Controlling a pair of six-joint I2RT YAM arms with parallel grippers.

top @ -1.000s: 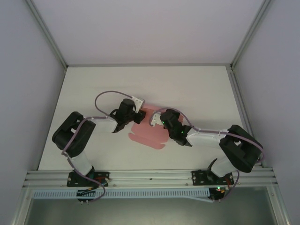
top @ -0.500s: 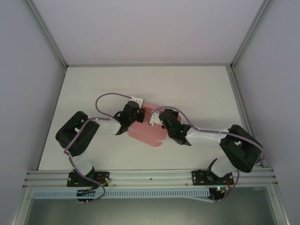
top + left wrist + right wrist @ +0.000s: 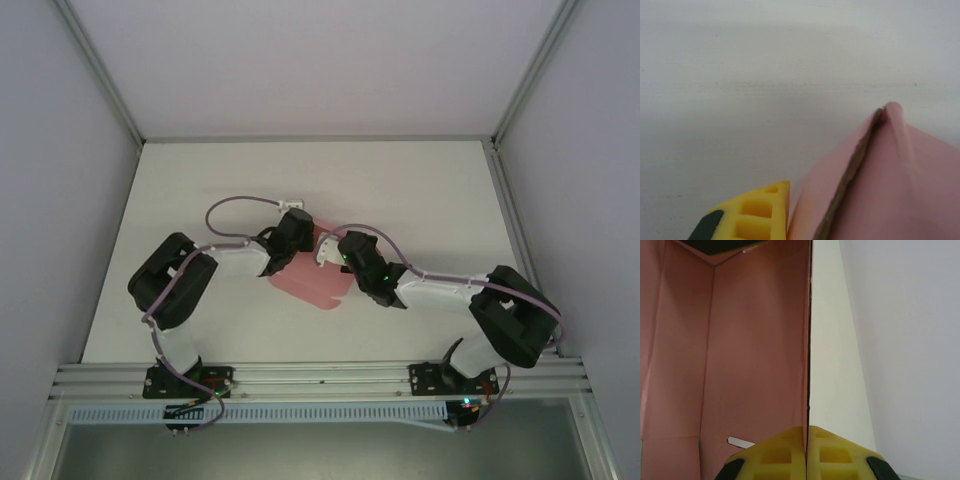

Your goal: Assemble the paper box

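— Where to find the paper box (image 3: 312,282)?
— At the middle of the table (image 3: 200,180), pink, lying between the two arms.
— And the right gripper (image 3: 806,440)?
— Pressed together on the card's thin edge, yellow fingertips (image 3: 775,455) meeting around it.
— And the left gripper (image 3: 285,255)?
— Closed too, on a folded corner of the same card. Just one yellow finger (image 3: 757,215) to see from the left wrist, right against the pink.
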